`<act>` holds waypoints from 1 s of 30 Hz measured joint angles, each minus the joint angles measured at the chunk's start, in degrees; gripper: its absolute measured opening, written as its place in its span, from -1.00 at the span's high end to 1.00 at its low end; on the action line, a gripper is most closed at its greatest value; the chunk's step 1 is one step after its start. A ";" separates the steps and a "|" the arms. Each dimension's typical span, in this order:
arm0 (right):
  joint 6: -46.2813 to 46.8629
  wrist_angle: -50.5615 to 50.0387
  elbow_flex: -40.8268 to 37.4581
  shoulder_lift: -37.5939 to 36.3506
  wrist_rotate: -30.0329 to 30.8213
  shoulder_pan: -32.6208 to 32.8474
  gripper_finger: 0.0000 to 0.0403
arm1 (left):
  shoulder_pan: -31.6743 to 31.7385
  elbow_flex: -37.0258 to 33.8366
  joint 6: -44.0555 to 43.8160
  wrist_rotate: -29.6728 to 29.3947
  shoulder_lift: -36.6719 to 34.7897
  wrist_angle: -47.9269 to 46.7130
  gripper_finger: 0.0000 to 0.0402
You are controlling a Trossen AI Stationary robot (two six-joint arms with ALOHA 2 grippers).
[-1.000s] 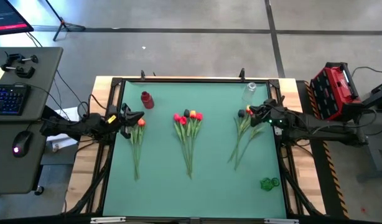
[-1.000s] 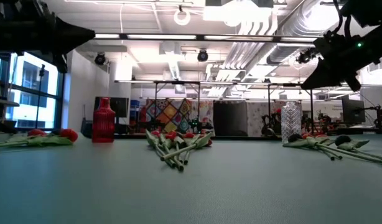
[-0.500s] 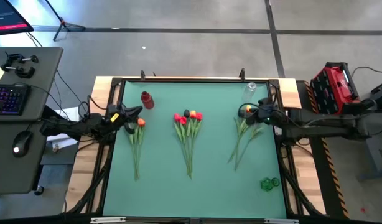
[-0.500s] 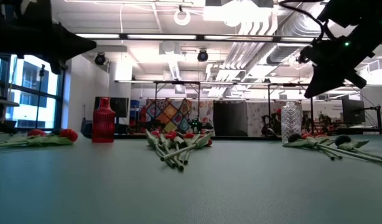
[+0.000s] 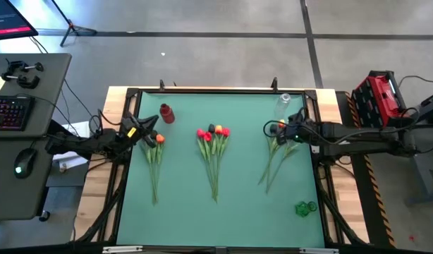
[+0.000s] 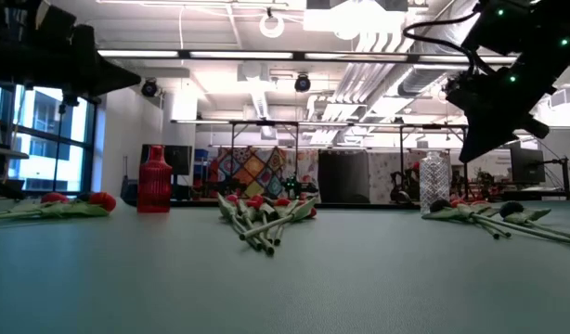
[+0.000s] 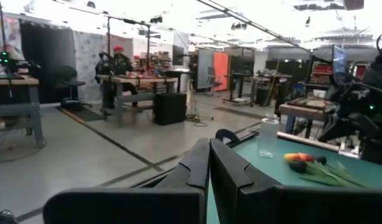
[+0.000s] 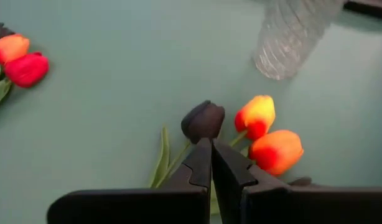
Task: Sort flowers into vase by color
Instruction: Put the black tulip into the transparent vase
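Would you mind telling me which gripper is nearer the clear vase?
The right gripper, just in front of the clear vase. The left gripper is across the table beside the red vase.

Tulips [image 5: 214, 152] lie flat in three bunches; red vase [image 5: 166, 113] and clear vase [image 5: 283, 103] stand upright.

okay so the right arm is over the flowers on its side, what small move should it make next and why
Probably open its jaws. The right gripper is shut and empty above the near-black tulip, beside two orange tulips near the clear vase; no flower is held.
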 joint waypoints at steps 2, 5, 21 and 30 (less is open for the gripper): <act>-1.68 0.99 0.42 -0.06 0.07 -0.03 0.99 | 0.00 0.00 -0.87 0.34 0.00 -0.24 1.00; -2.03 0.86 0.95 0.25 -0.90 -1.36 0.99 | 0.00 0.00 -1.32 0.39 0.01 -1.01 0.95; 3.26 -11.94 1.78 1.23 -26.94 -12.57 0.99 | 6.84 0.02 -6.19 11.62 17.57 9.63 0.59; 5.21 -23.74 8.31 2.67 -27.19 -14.67 0.99 | 12.04 0.02 -4.95 11.39 25.97 20.97 0.60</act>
